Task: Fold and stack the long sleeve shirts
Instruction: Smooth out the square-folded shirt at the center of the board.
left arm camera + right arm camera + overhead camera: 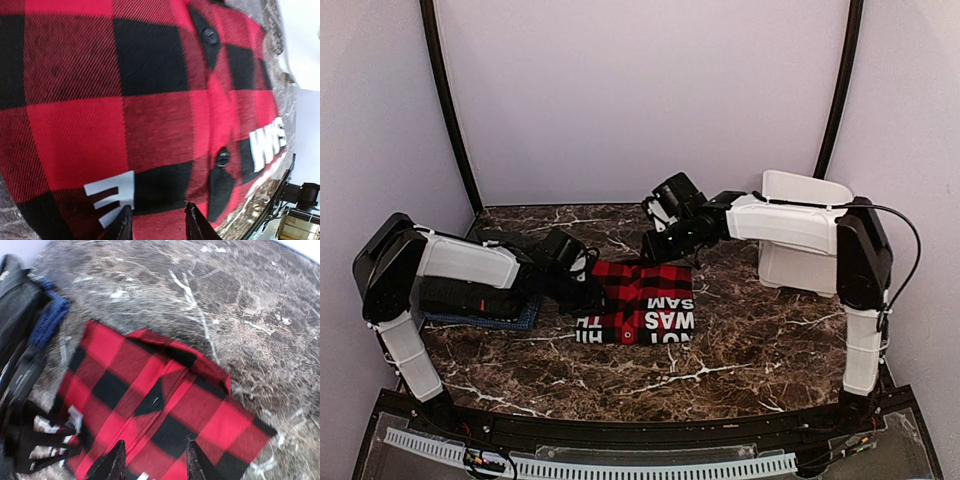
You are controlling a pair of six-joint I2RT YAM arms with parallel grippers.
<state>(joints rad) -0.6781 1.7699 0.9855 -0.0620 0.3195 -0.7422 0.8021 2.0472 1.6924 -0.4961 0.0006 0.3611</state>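
Note:
The red-and-black checked shirt lies folded at the table's middle, white block letters along its near edge. My left gripper is at its left edge, open, close over the cloth; in the left wrist view the shirt fills the frame and the gripper holds nothing. My right gripper is open just above the shirt's far edge; in the right wrist view it hovers over the shirt. The black shirt lies on the blue shirt at the left, under my left arm.
A white plastic basket stands at the back right, behind my right arm. The table is dark marble. In the right wrist view the black shirt and blue shirt sit at the left edge.

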